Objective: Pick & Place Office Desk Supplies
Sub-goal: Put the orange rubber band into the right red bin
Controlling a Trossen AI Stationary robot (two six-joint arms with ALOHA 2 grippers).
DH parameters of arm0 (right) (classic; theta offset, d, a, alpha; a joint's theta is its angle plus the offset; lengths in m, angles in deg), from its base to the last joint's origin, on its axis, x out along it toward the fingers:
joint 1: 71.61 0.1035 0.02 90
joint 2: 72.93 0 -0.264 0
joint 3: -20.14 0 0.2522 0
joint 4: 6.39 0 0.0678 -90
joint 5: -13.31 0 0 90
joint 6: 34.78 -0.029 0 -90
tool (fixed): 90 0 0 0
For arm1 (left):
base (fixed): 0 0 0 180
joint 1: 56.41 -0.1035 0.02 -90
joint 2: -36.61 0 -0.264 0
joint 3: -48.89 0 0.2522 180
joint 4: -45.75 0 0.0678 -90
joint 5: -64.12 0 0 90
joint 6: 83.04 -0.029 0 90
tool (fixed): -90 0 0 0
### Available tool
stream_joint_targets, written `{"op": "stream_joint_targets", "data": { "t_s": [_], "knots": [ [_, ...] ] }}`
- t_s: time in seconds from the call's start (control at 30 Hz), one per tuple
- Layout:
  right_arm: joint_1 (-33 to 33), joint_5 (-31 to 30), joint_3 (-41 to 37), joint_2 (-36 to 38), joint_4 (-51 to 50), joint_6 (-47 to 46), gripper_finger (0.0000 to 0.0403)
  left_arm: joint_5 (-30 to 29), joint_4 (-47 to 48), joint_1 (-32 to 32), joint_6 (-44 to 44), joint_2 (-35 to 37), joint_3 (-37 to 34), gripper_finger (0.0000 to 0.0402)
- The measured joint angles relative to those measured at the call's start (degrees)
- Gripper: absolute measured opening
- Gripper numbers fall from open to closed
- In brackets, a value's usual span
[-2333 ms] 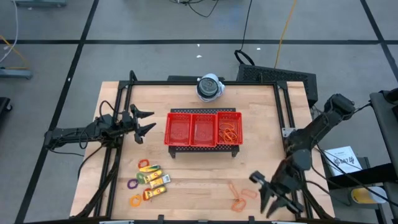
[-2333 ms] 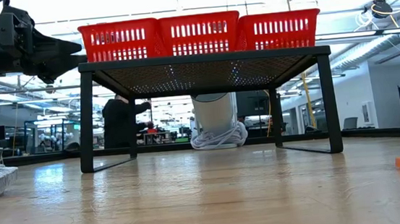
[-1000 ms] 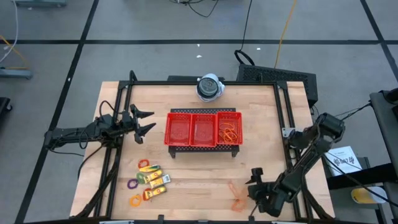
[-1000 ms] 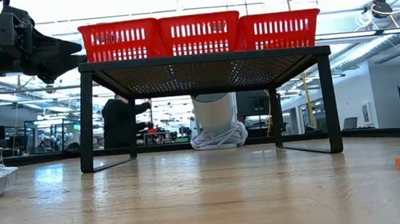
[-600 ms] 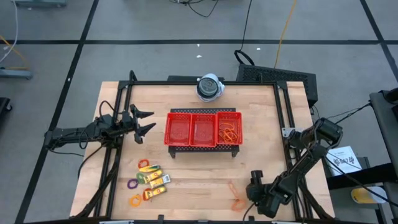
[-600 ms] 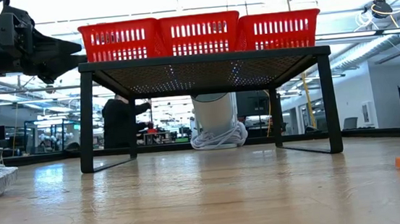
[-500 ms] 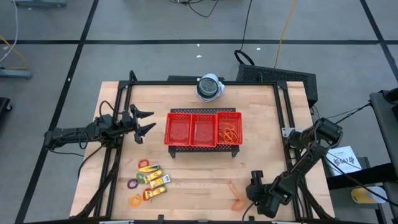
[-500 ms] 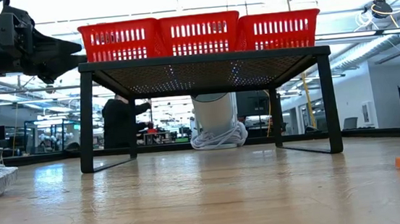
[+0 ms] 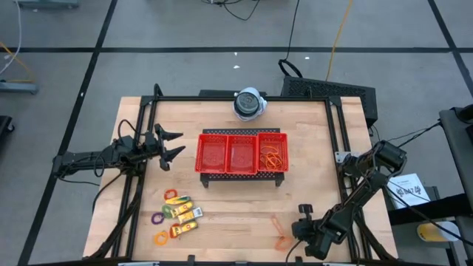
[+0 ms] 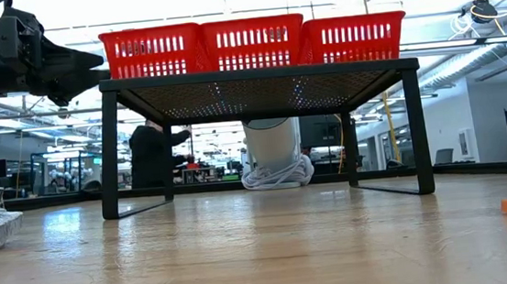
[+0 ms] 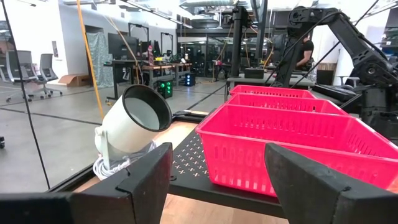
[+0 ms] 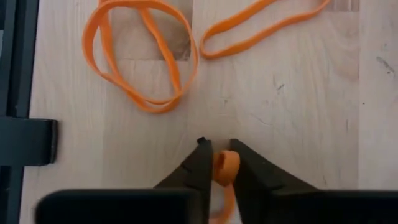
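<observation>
From above, we see some bands (image 9: 271, 159) already in the tray's (image 9: 242, 153) right bin; packets (image 9: 185, 212) and rings (image 9: 157, 219) wait well below our left gripper (image 9: 171, 145), which is spread and empty. At the right wrist, our right gripper (image 12: 215, 163) pinches one band (image 12: 225, 167); two loops (image 12: 142, 55) lie just ahead, nothing blocking.

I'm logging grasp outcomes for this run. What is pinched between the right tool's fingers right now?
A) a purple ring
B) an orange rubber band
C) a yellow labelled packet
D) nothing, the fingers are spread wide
B: in the right wrist view the right tool has its fingers closed on a bunched bit of orange rubber band at the wooden table, with two more orange loops lying free just beyond.
</observation>
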Motion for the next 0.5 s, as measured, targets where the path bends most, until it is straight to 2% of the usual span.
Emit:
{"op": "stream_joint_targets", "data": {
  "t_s": [0.1,0.33,0.5],
  "knots": [
    [-0.1,1.3,-0.7,0.0,0.0,0.2,0.0005,0.0,0.0,0.0,0.0,0.0,0.0,0.0267],
    [-0.1,1.9,-0.9,0.9,0.1,0.1,0.0003,0.0,0.0,0.0,0.0,0.0,0.0,0.0267],
    [-0.7,0.8,-1.0,5.0,0.9,0.5,0.0003,0.0,0.0,0.0,0.0,0.0,0.0,0.0267]
  ]
}}
